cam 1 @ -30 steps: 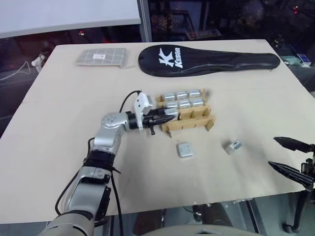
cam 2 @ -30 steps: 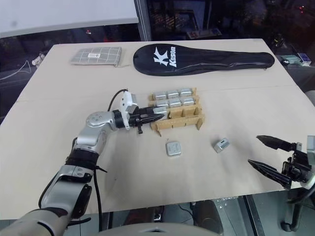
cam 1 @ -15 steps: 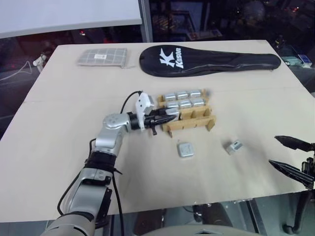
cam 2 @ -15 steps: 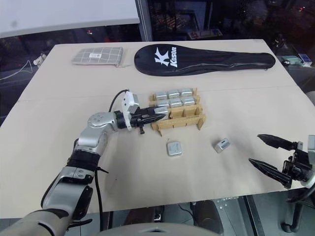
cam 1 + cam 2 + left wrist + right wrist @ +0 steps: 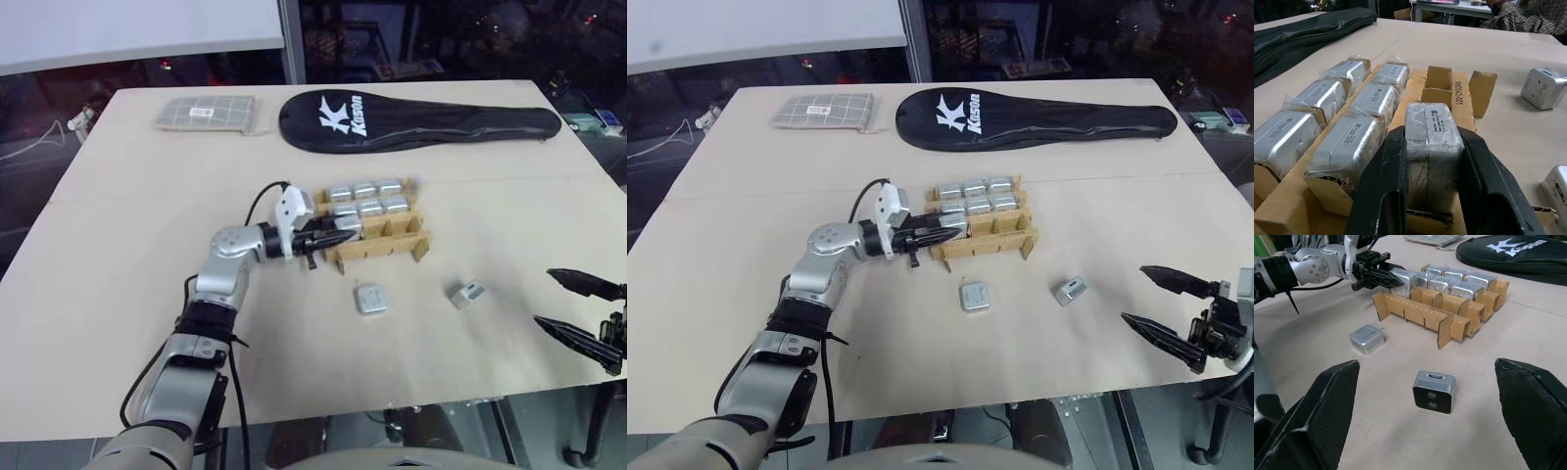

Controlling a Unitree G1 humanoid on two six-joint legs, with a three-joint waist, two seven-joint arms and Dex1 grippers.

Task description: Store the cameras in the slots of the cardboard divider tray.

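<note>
Spreading across both head views, the pale table (image 5: 118, 294) carries a long black racket cover (image 5: 421, 116) and a checked grey pouch (image 5: 204, 113) at its far edge, the cover's narrow end cut off in the right wrist view. The cardboard tray (image 5: 377, 245) sits mid-table. From above its near row is hard to read; the left wrist view shows six wrapped cameras (image 5: 1334, 93) filling the two far rows and a seventh wrapped camera (image 5: 1430, 147) standing in the near row's end slot, the two other near slots empty. The left gripper (image 5: 331, 235) has a finger on either side of that camera, jaws narrow, though whether they press it or stand just off cannot be told. The right gripper (image 5: 1166, 313) hangs spread wide and empty over the table's near right part. Two loose cameras lie before the tray: one flat (image 5: 370, 298), one (image 5: 1434, 390) upright, its twin lenses visible from the right wrist.
</note>
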